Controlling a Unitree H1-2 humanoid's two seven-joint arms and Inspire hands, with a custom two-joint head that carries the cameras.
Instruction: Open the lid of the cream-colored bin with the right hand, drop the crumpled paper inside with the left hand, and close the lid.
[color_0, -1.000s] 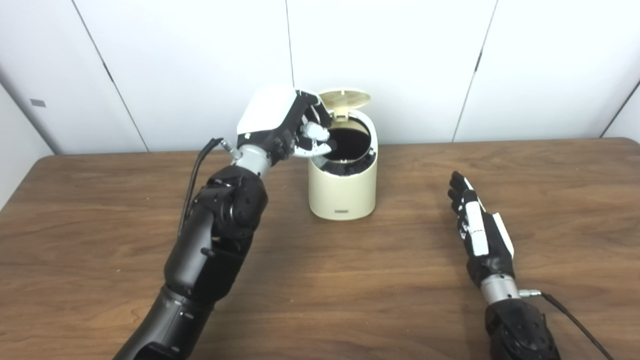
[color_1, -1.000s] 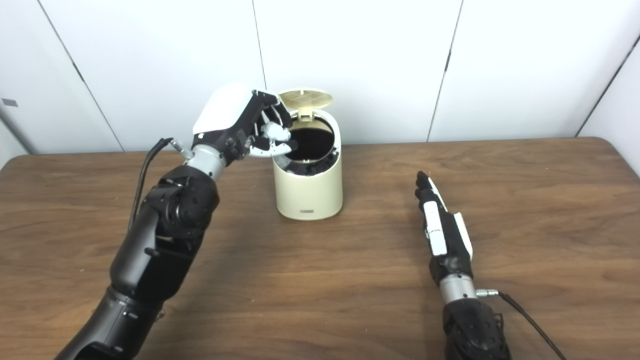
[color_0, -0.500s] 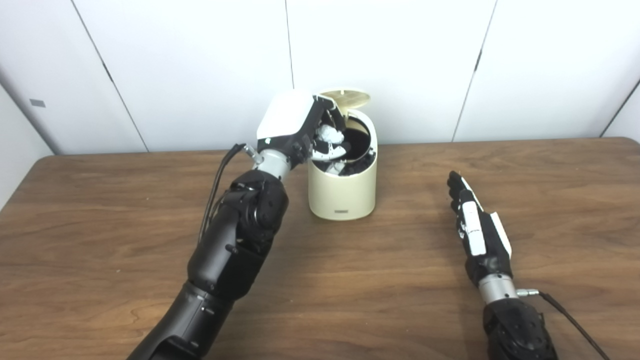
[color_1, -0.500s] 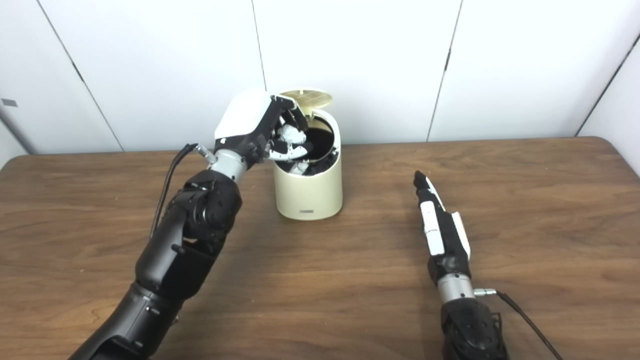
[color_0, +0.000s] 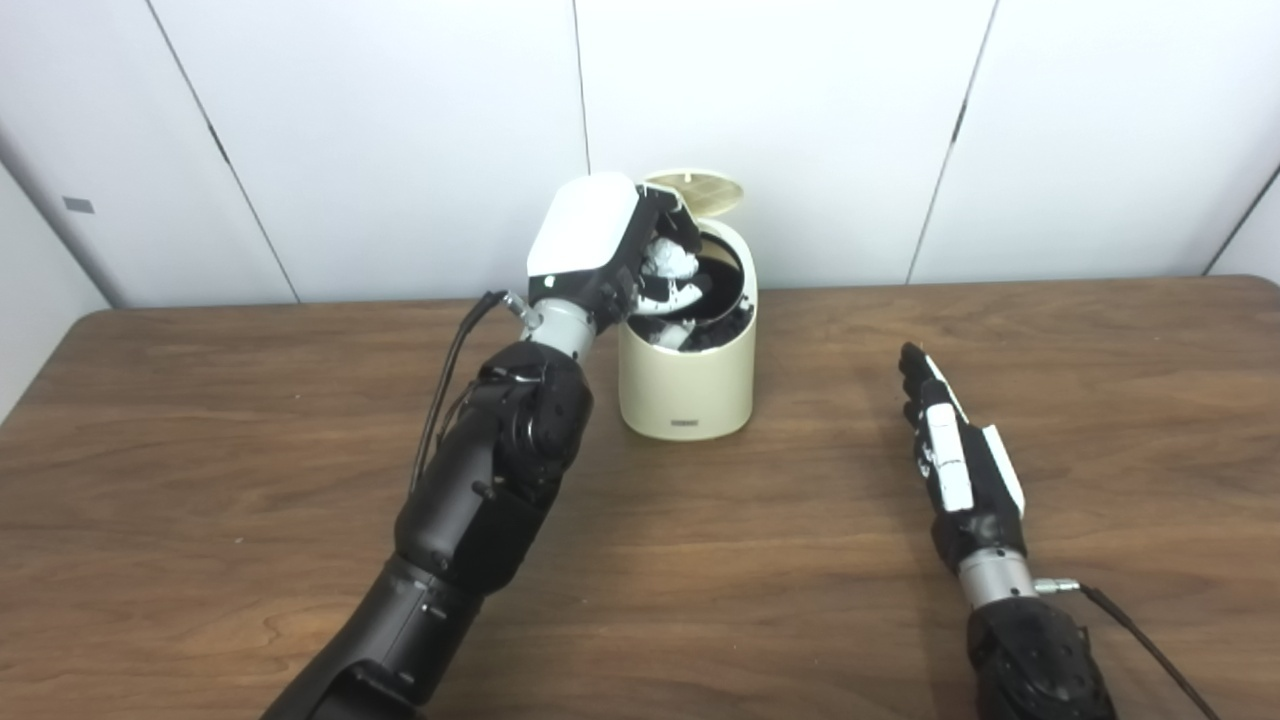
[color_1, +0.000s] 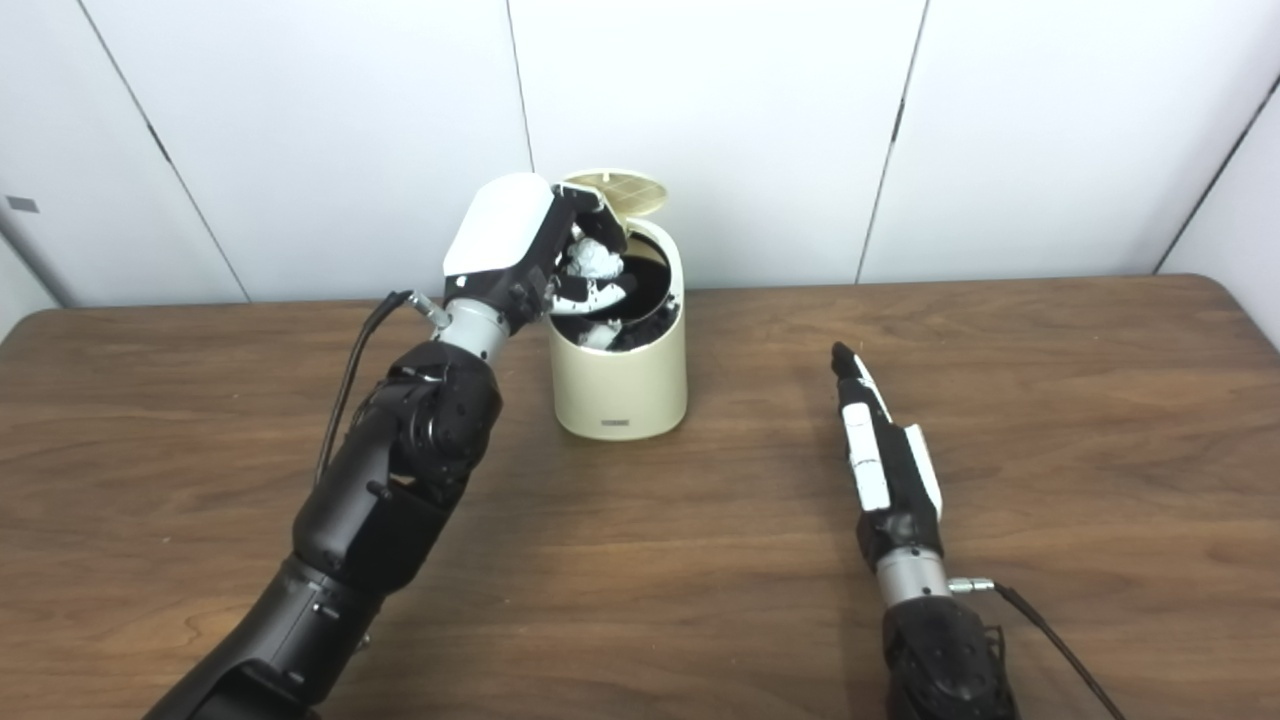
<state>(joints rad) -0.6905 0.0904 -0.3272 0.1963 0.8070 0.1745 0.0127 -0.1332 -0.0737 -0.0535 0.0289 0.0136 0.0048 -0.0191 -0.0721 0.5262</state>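
Note:
The cream-colored bin (color_0: 686, 385) stands near the back of the wooden table, its round lid (color_0: 697, 190) flipped up behind the dark opening. My left hand (color_0: 610, 250) hovers over the bin's left rim, shut on the white crumpled paper (color_0: 668, 260), which sits above the opening. Something pale shows inside the bin below the fingers. My right hand (color_0: 950, 450) rests on the table to the right of the bin, well apart from it, fingers straight and together, holding nothing.
The brown wooden table (color_0: 200, 450) stretches wide on both sides of the bin. White wall panels (color_0: 800, 120) stand close behind the bin. A black cable (color_0: 1150, 645) trails from my right wrist toward the bottom right.
My left hand has carried the crumpled paper rightward from beside the bin's left rim to above its opening. The right hand has stayed on the table.

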